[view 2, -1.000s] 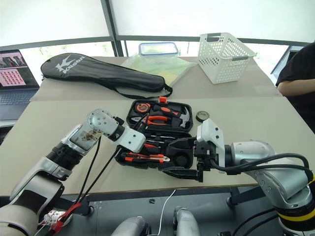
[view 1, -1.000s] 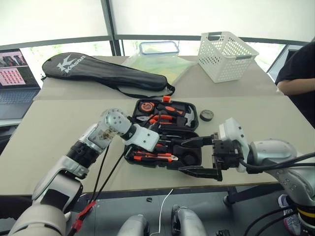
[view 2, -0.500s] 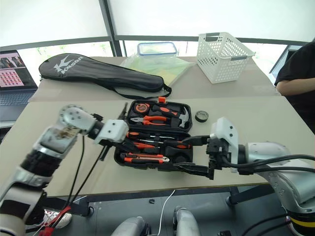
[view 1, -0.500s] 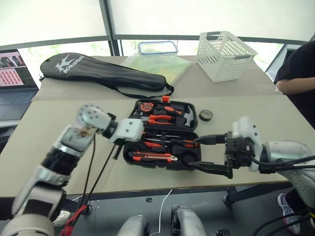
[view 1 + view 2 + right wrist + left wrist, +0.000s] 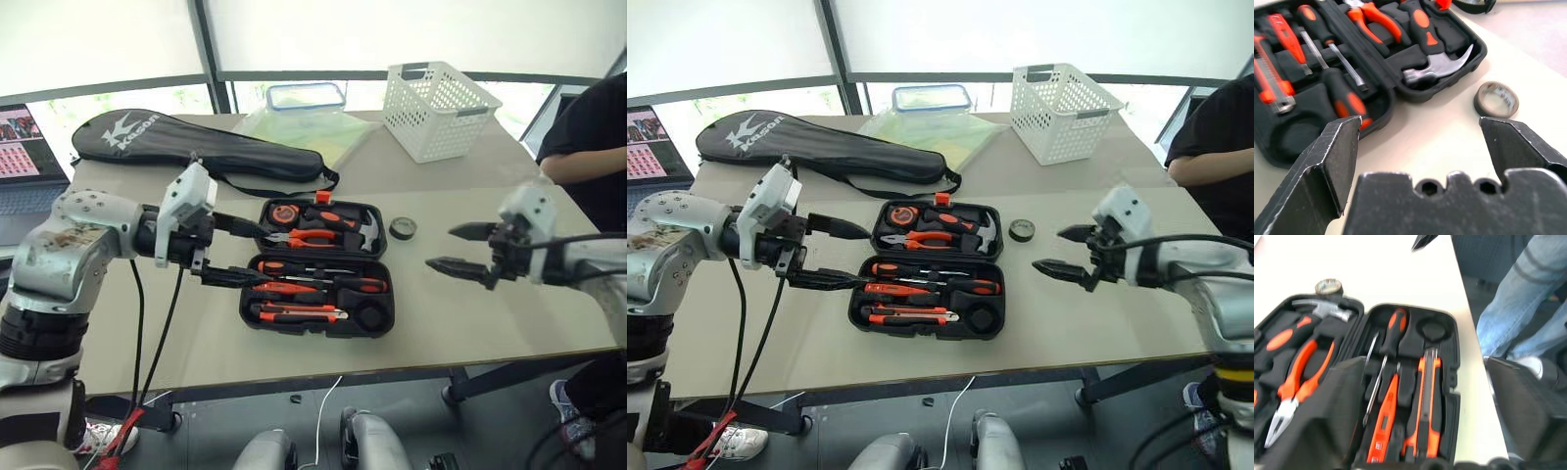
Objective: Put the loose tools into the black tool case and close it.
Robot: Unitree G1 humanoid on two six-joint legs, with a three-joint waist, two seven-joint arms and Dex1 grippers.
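On the tan surface (image 5: 118, 323) one black tool case (image 5: 318, 266) lies open, three screwdrivers (image 5: 294, 288) and one utility knife (image 5: 299, 313) slotted inside. One small tape roll (image 5: 402, 228) sits just beside it. Two tools hover apart, left tool (image 5: 227, 253) and right tool (image 5: 462, 250) both spread, grasping nothing.

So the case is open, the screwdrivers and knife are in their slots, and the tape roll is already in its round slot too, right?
Not quite. The tape roll lies on the table, beside the case near the hammer; the round slot is empty. The right wrist view shows it best. The case is open, with the screwdrivers and the knife in their slots.
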